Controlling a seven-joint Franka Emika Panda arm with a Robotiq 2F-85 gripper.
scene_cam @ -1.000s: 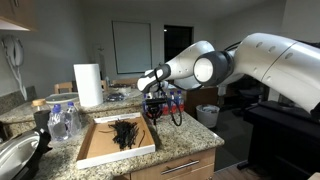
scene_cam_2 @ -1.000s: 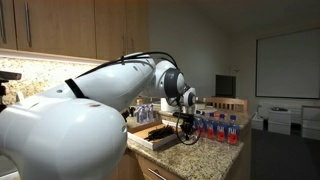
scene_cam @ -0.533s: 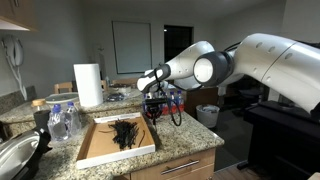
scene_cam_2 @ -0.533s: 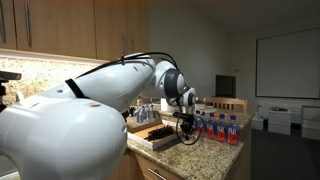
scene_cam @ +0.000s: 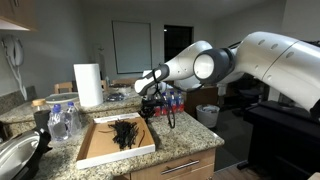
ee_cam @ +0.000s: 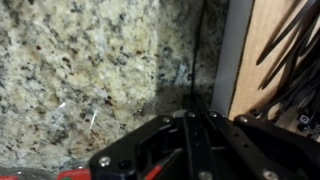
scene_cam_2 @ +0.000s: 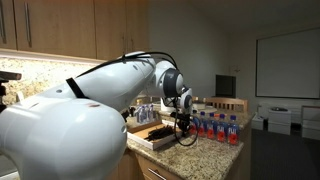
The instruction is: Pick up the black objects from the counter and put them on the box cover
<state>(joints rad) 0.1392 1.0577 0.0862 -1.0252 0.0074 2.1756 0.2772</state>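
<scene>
Your fingers are pinched tight together. A thin black piece sticks out from between their tips, so it looks held. It runs out over the speckled worktop, just beside the white rim of the cover. The fingers are over the worktop here, not over the cover. More black pieces lie inside the cover, on its tan floor.

In an exterior view your arm reaches in from the side. The fingers hang just beside a far corner of the cover. The black pieces lie in a clump near the middle of it. A paper roll stands behind. Clear bottles stand beside the cover, and a metal bowl sits at the edge of the view.

In an exterior view the fingers point down, between the cover and a row of small bottles. You cannot tell from here if the held piece touches the worktop.
</scene>
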